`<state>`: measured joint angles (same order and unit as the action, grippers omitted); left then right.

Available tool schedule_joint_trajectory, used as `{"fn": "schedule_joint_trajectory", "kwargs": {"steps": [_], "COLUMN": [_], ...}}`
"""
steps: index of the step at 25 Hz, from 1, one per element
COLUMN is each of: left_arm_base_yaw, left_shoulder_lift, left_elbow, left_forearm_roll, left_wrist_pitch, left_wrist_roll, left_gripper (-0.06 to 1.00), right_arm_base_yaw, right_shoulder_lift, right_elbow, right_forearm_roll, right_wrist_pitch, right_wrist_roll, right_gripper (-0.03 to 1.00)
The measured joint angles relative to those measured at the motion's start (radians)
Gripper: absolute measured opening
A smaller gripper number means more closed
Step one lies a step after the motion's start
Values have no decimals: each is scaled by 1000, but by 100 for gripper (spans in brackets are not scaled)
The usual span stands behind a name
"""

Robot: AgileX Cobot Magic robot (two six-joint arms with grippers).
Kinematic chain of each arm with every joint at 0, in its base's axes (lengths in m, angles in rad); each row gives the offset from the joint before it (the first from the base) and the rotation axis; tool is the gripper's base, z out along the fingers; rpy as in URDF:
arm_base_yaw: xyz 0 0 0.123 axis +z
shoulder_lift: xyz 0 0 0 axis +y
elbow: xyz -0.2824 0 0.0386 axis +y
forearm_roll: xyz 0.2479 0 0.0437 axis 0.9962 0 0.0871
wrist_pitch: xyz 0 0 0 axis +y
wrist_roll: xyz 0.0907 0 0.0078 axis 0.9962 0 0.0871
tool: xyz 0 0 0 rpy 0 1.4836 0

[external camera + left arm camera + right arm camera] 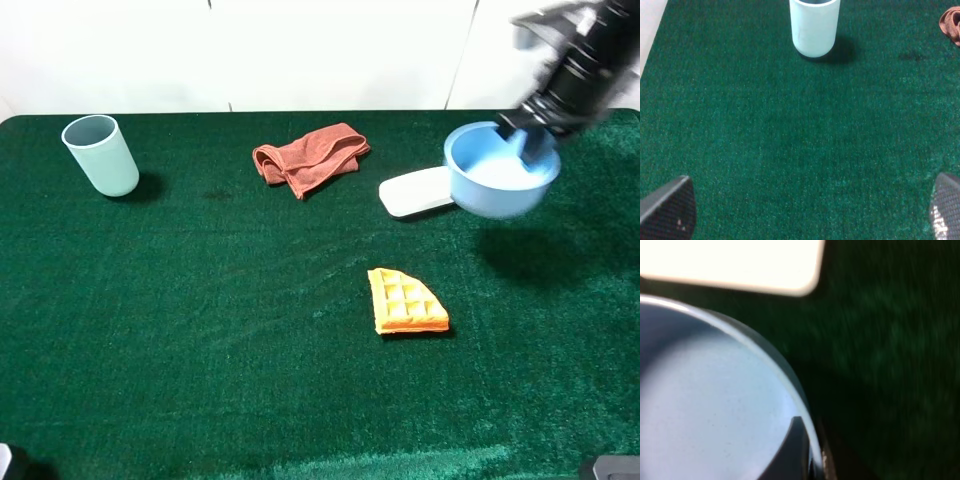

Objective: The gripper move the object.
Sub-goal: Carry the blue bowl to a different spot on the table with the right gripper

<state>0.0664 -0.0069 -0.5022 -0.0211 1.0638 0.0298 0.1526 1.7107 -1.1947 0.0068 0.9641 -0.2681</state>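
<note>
Step in hand, as judged: carry. The bowl [490, 185] is held off the mat [250, 380] at the right rear, and its shadow is cast apart from it on the felt. Its left edge is seen over the end of the case [415, 192]; whether they touch cannot be told.

Right claw [528, 148]: the jaws are drawn together and clamped on the bowl's far rim. One finger [792, 452] is seen inside the wall in the wrist view; the other is mostly hidden.

Left claw [812, 215]: the jaws are held wide apart and nothing is gripped. Bare mat is seen below, the cup [814, 25] ahead.

Next move, as judged: a free spot is to be picked, away from case, cloth [310, 158] and waffle [405, 302]. The bowl is to be kept level, lowered until its base sits flat, then released. The grip is one-sided, so tilt or slip is to be watched.
</note>
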Motion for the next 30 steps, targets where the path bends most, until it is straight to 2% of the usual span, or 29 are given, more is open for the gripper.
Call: {"fn": "schedule_joint_trajectory", "kwargs": {"steps": [5,18,22,30], "left_arm_base_yaw": [0,0,0,0], "left_shoulder_lift": [0,0,0,0], "left_elbow": [0,0,0,0], "left_forearm_roll": [0,0,0,0], "left_wrist_pitch": [0,0,0,0], "left_wrist_roll": [0,0,0,0], "left_gripper": [93,93,93,93], "right_arm_base_yaw": [-94,-214,-223,-225], "right_shoulder_lift": [-77,-114,-114,-115], "right_elbow": [154,423,458,570], "right_forearm_roll": [21,29,27,27], "right_wrist_pitch": [-62,-280,-338,-528], "right_wrist_roll": [7,52,52,52], "right_gripper": [-2,-2,-2,-2]}}
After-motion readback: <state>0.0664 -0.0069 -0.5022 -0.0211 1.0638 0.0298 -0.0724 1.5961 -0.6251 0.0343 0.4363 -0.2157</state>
